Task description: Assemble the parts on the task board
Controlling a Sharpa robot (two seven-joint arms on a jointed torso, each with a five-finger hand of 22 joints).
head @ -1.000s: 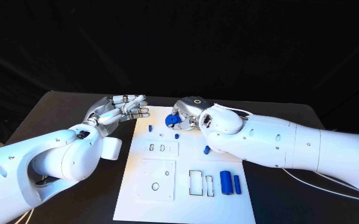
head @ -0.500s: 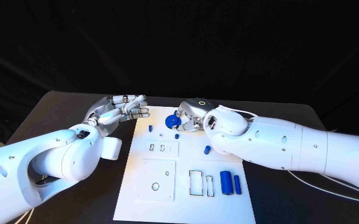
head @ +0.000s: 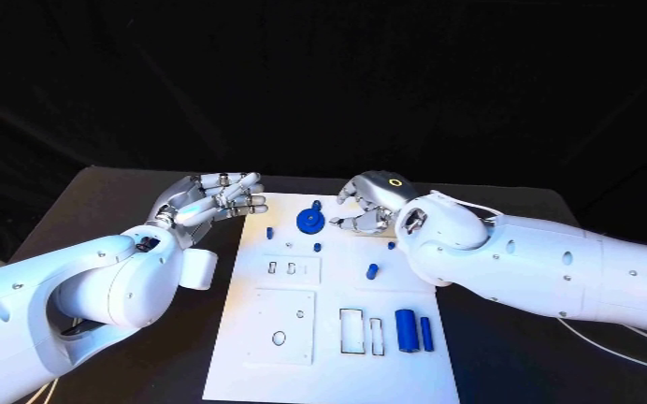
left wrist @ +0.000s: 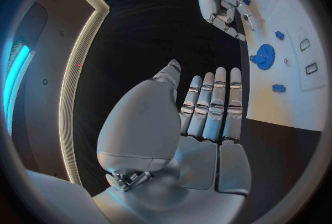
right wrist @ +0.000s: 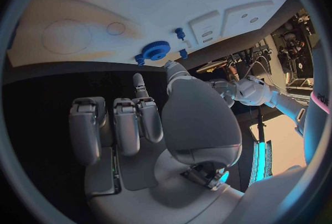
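A white task board (head: 330, 348) lies lengthwise across the middle of a black counter (head: 94, 198), flanked by the robot's two white arms. At the board's 12 o'clock end sits a blue gear (head: 310, 221), flat on the plate with a small blue part touching its edge; the left wrist view shows the same gear (left wrist: 263, 57) resting near the board's edge, and the right wrist view shows it (right wrist: 157, 50) close to the plate's rim.

The left robot hand (head: 213, 198) hangs over the counter just off the board's 10 o'clock corner, fingers extended and lying side by side, holding nothing. Seen from its own wrist, the left robot hand (left wrist: 207, 108) is flat-palmed, fingers straight.

The right robot hand (head: 366, 208) sits at about 1 o'clock of the board, just beside the gear but apart from it, its fingers curled inward. From its own wrist, the right robot hand (right wrist: 138, 124) shows fingers bent at the palm with no part among them.

Small blue pegs (head: 271, 232) dot the upper half of the board, one short blue cylinder (head: 372, 271) lying near the board's centre toward 3 o'clock. At the 5 o'clock corner a thick blue cylinder (head: 406, 329) and a slimmer blue bar (head: 426, 333) lie side by side, next to narrow rectangular slots (head: 352, 330). A raised white panel (head: 284, 312) with an oval opening sits at 7 o'clock.
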